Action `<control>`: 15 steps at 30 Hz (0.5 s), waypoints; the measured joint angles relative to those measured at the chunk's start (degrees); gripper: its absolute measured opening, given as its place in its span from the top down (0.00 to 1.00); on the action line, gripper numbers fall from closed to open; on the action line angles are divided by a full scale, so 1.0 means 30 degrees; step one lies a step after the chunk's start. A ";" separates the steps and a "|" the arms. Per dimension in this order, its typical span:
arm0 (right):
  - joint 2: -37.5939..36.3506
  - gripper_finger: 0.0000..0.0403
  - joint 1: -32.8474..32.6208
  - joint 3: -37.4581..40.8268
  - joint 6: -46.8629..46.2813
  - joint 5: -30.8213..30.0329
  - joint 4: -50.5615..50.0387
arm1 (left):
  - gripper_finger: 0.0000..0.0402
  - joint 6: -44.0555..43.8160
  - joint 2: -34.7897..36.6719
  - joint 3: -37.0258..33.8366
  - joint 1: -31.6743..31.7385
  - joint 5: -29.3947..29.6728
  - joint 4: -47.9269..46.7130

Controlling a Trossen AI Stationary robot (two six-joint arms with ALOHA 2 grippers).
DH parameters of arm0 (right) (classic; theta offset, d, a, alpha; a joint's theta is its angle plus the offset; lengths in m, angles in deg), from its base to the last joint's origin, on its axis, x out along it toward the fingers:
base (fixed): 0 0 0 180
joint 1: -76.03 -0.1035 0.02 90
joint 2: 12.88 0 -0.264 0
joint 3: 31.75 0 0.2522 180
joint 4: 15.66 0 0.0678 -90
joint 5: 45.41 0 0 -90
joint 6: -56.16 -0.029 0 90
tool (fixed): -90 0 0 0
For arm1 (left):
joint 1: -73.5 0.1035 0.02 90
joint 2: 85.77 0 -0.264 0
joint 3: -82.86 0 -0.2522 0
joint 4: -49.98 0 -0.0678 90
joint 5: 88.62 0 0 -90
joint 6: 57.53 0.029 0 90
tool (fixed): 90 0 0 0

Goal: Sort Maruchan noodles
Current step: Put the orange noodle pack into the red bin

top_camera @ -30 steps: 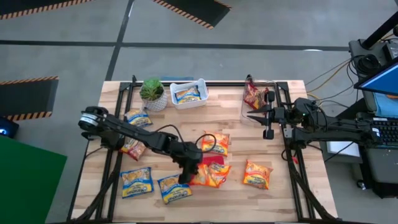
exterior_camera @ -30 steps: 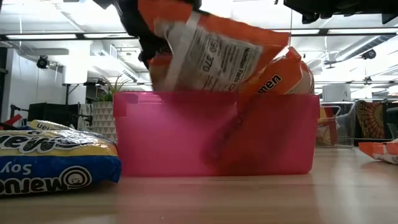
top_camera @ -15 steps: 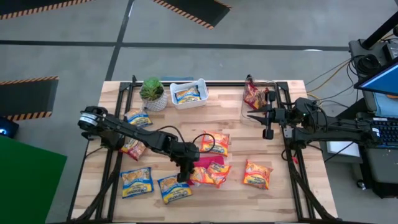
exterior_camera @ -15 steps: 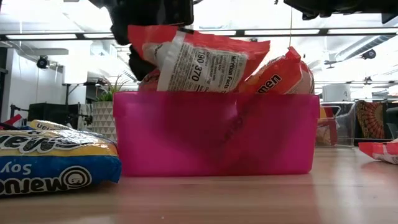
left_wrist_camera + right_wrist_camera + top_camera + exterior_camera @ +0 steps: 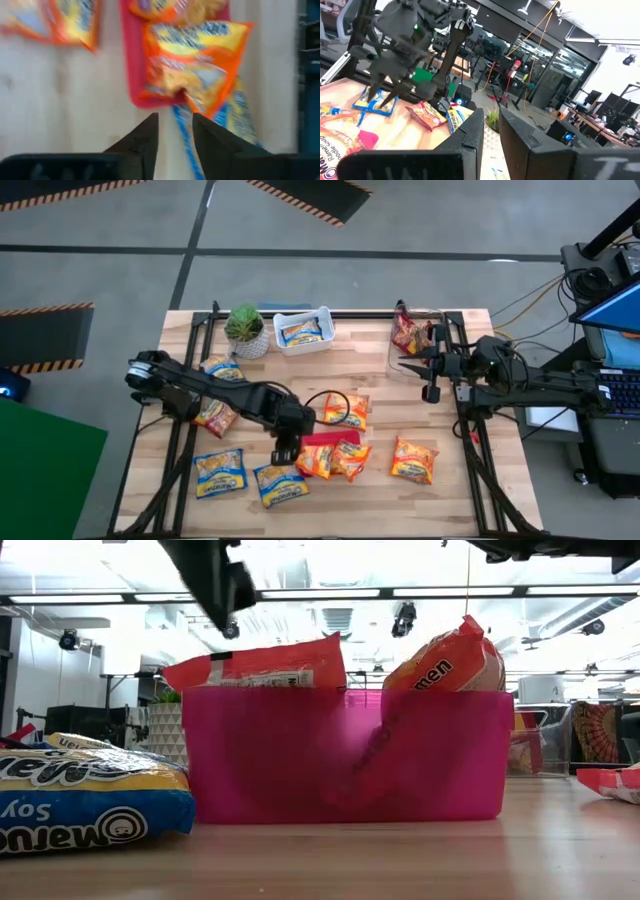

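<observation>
My left gripper (image 5: 283, 448) is open and hovers just left of the pink bin (image 5: 345, 755), touching nothing; in the low view it hangs above the bin's left end (image 5: 225, 585). An orange-yellow packet (image 5: 195, 75) lies flat across the top of the bin, sticking above the rim (image 5: 260, 670). A second orange packet (image 5: 455, 660) leans up at the bin's right end. My right gripper (image 5: 405, 366) waits near the clear bin, fingers slightly apart and holding nothing. Loose blue-and-yellow packets (image 5: 219, 471), orange packets (image 5: 414, 459) and a dark red packet (image 5: 214, 418) lie flat on the table.
A white bin (image 5: 303, 330) with a blue-and-yellow packet and a potted plant (image 5: 245, 330) stand at the far edge. The clear bin (image 5: 412, 335) at far right holds a dark red packet. A blue-and-yellow packet (image 5: 80, 800) lies close to the low camera.
My left gripper brought the orange-yellow packet down onto the pink bin, let go of it, then rose and drew back toward the table's left. The packet, held tilted above the bin before, now lies flat across the bin's top.
</observation>
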 joint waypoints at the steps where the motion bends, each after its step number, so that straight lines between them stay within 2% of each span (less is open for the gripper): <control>1: 0.0042 0.88 0.0004 0.0000 0.0000 -0.0007 -0.0001 | 0.77 0.0481 0.0000 -0.0004 0.0010 0.0401 0.0140; 8: 0.0378 0.88 -0.0001 0.0000 -0.0205 -0.0028 0.0004 | 0.97 0.1557 -0.0551 -0.2279 0.0051 0.0178 0.2967; 15: 0.0478 0.88 -0.0002 -0.0002 -0.0711 -0.0065 0.0014 | 0.99 0.1698 -0.1709 -0.3333 0.0052 -0.1498 0.6253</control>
